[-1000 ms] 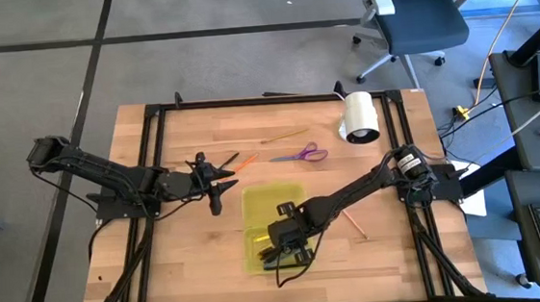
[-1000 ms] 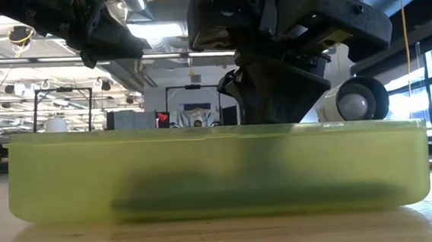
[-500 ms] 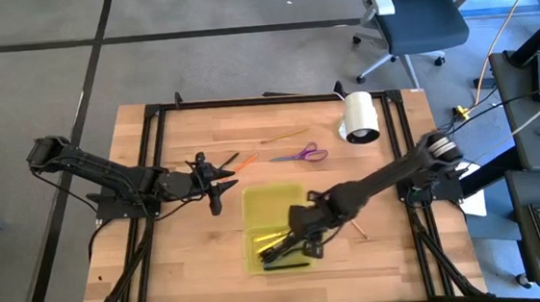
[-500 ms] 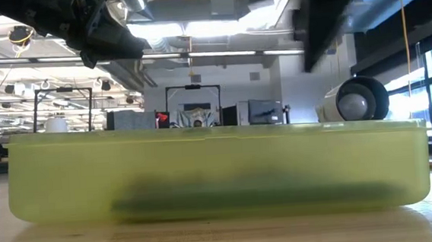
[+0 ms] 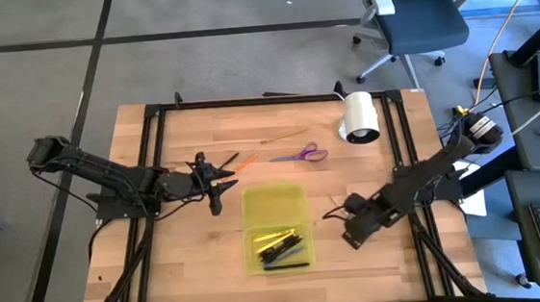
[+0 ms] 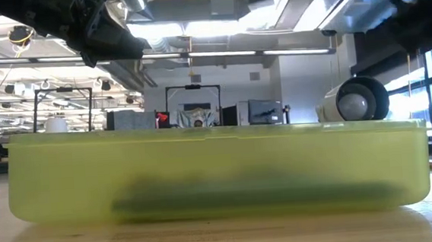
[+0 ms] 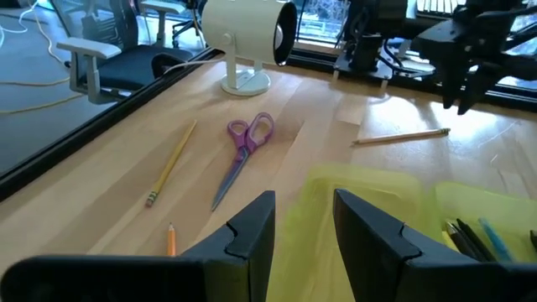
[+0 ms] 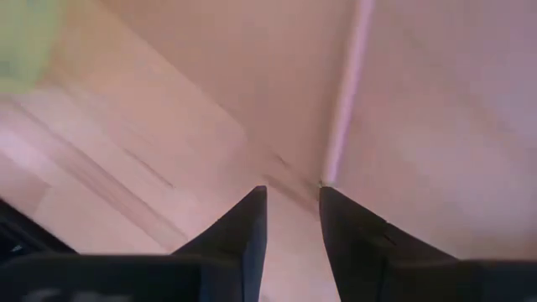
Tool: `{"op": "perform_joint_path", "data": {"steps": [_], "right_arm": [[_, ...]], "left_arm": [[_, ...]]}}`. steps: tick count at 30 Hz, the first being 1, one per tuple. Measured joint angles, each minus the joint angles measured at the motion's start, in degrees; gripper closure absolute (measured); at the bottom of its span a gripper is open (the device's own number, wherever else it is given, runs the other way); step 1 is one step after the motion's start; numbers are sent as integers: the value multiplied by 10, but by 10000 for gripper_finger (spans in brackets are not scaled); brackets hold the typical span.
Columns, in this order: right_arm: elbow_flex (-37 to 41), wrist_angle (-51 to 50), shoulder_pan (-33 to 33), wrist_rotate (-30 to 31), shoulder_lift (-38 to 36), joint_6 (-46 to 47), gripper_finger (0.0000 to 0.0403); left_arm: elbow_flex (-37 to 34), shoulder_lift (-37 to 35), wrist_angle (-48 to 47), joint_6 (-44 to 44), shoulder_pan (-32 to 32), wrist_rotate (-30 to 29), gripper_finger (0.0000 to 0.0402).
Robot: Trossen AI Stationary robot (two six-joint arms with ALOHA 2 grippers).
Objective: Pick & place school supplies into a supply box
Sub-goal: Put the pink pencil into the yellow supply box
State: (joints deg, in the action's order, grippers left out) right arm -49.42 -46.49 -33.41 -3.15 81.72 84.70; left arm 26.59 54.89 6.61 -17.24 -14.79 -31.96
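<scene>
Now the right gripper [image 5: 338, 225] hangs low over the desk [image 5: 192, 263] just right of the supply box [image 5: 275, 208], its jaws a little apart and empty, with a wood-coloured pencil [image 8: 342, 109] lying just beyond the tips. The left gripper [image 5: 224, 185] waits just left of the box, jaws slightly parted, holding nothing. Several pens [image 5: 280, 249] lie in the box's near half; purple scissors [image 5: 301, 153], a yellow pencil [image 5: 284, 135] and an orange pencil [image 5: 243, 161] remain on the desk behind it.

pencil [image 8: 342, 101] blurred in right wrist view, supply box [image 6: 212, 171] contents a dark smear through its wall
</scene>
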Motion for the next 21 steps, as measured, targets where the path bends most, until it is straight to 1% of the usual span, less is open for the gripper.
{"op": "perform_joint_path", "data": {"steps": [2, 4, 9, 17, 18, 21], "right_arm": [[18, 7, -17, 3, -7, 44, 288], [30, 17, -28, 10, -8, 63, 288], [50, 49, -41, 10, -8, 65, 288], [51, 48, -43, 13, -8, 65, 288], [51, 50, -47, 21, -8, 65, 288], [51, 71, -71, 87, -8, 66, 288]], "left_arm": [[0, 0, 0, 0, 0, -1, 286], [0, 0, 0, 0, 0, -1, 286], [0, 0, 0, 0, 0, -1, 286], [0, 0, 0, 0, 0, -1, 286], [0, 0, 0, 0, 0, -1, 286], [0, 0, 0, 0, 0, -1, 286]]}}
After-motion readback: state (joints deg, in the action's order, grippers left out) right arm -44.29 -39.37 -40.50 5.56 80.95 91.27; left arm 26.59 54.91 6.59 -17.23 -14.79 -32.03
